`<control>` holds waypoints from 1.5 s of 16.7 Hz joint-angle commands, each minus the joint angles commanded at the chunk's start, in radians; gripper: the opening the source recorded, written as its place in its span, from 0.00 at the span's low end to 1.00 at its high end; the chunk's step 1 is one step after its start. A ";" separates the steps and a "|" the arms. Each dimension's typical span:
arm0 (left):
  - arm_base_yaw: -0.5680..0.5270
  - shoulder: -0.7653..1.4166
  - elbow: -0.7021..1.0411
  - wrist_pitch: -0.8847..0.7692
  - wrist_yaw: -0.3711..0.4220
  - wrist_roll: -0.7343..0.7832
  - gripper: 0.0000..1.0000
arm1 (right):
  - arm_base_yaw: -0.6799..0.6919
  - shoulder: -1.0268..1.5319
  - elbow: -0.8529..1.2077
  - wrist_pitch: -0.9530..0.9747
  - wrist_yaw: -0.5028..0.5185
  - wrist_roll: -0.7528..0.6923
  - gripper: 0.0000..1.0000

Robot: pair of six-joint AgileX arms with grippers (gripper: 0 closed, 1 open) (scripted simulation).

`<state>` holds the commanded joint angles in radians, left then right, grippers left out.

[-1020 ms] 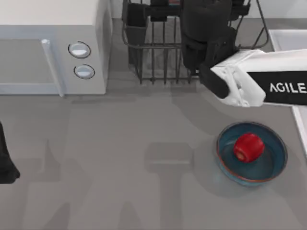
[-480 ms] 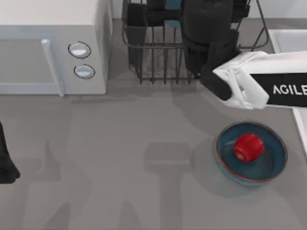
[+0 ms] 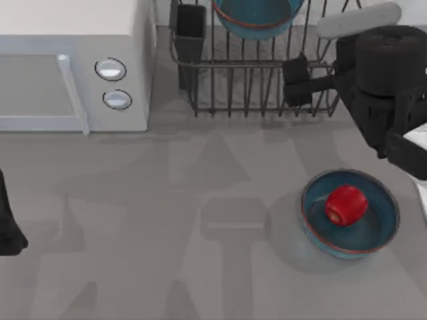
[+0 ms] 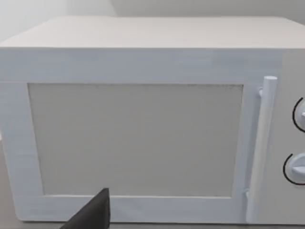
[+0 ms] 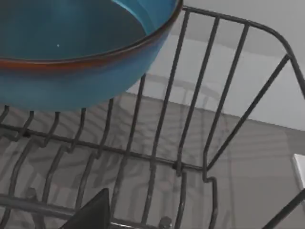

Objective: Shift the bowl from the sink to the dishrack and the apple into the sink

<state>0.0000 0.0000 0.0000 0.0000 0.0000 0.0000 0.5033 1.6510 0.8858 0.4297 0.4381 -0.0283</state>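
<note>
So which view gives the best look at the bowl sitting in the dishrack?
The right wrist view: the bowl is close up, its rim and glaze clear above the dishrack bars. The top view catches only its lower part at the frame edge. The left wrist view faces the microwave.

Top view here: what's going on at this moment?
A teal bowl sits in the dishrack. The right gripper is at the rack's front right edge, holding nothing. The apple lies in a second bowl on the table, not yet in the sink. The left arm is parked at the left edge.
</note>
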 joint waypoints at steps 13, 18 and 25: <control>0.000 0.000 0.000 0.000 0.000 0.000 1.00 | -0.423 -1.376 -0.624 -0.236 -0.228 -0.014 1.00; 0.000 0.000 0.000 0.000 0.000 0.000 1.00 | -0.503 -1.624 -0.856 -0.398 -0.406 0.019 1.00; 0.000 0.000 0.000 0.000 0.000 0.000 1.00 | -0.503 -1.651 -0.886 -0.430 -0.438 0.028 1.00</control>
<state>0.0000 0.0000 0.0000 0.0000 0.0000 0.0000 0.0000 0.0000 0.0000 0.0000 0.0000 0.0000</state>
